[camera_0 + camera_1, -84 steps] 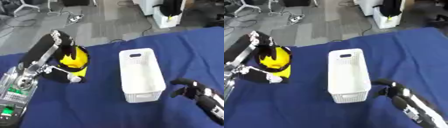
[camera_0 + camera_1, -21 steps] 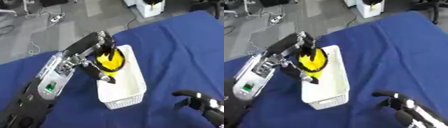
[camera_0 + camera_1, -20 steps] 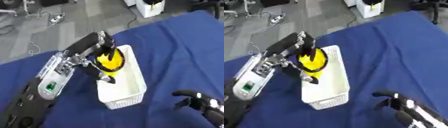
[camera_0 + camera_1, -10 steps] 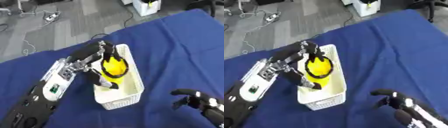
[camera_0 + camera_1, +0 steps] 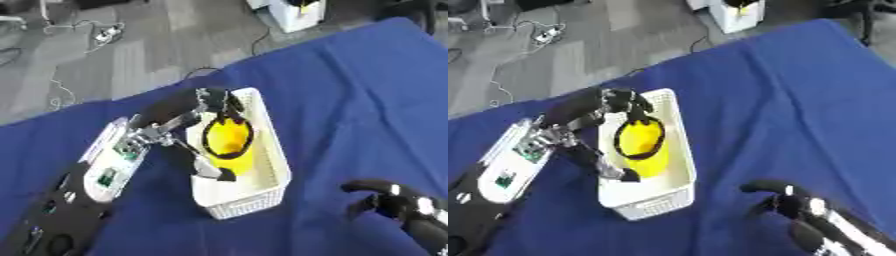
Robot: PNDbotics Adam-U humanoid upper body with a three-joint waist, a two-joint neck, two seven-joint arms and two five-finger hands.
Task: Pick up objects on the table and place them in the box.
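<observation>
Our left hand [image 5: 214, 100] releases the yellow object [image 5: 227, 141], already inside the white box [image 5: 273, 167], its long axis along the box's length toward the table's far edge. Our right hand [image 5: 389, 197] idles with fingers curled on nothing near the table's near right corner, well apart.

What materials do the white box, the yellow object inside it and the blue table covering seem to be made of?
The white box looks like matte moulded plastic: its walls show rows of small holes. The yellow object, being released by the left hand, seems smooth hard plastic with a slight sheen and a black rim, though rubber is possible. The blue covering appears to be cloth: it is matte with soft folds.
</observation>
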